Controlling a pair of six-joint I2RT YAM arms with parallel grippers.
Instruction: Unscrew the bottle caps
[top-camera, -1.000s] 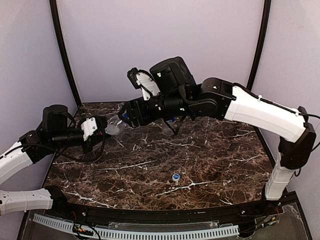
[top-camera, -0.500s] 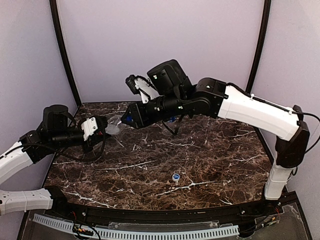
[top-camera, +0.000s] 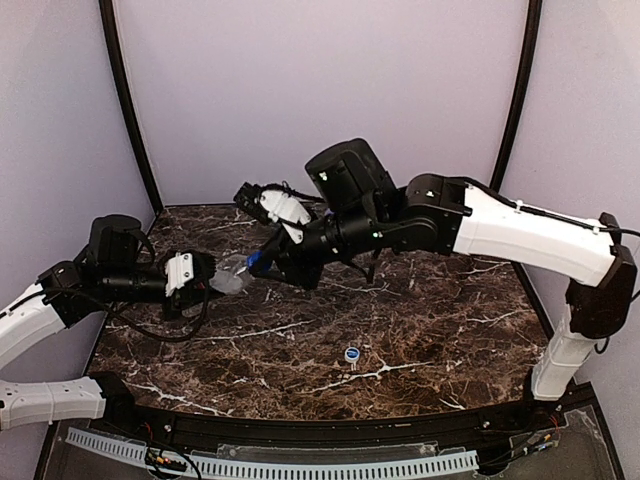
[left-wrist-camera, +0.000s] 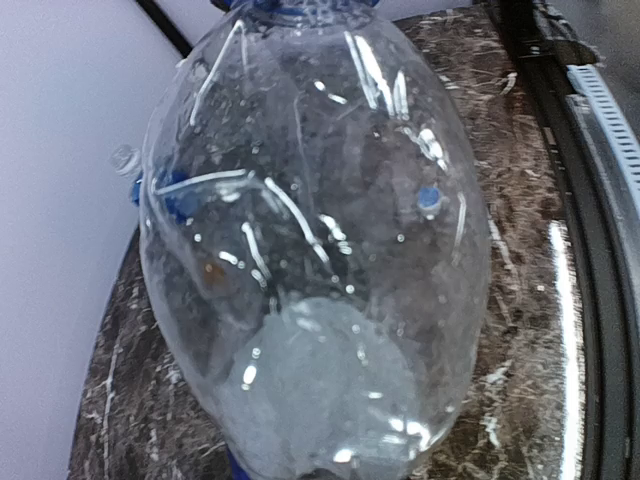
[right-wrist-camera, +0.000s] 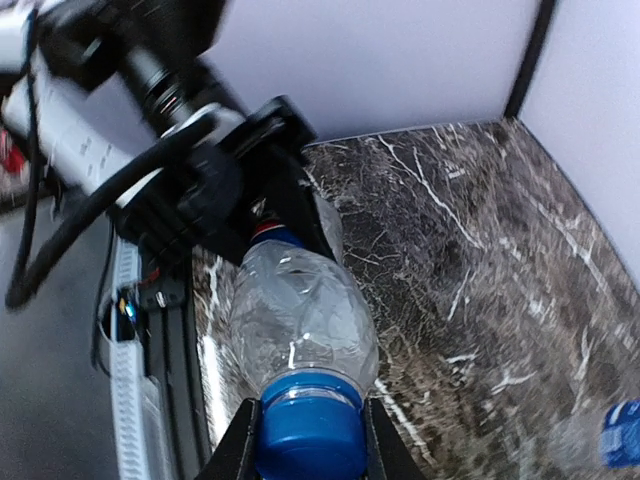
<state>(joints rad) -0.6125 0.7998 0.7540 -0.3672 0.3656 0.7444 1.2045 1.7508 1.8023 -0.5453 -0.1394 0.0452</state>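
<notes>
- The right end effector, gaping a second ago, is now clenching the blue cap of the clear bottle.
- The left end effector is grasping that bottle's base, holding it tilted, cap end higher, above the desk.
- Twisting is likely coming next.
- A loose cap is lying on the dark marbled desk, with lilac walls enclosing it.

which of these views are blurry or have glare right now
Left wrist: the bottle fills the frame, soft and out of focus, speckled with white glints; a glare streak runs down the table. Right wrist: the left arm is smeared by blur, the blue cap fairly crisp. Top external: sharp, evenly lit, only faint sheen on the table.
</notes>
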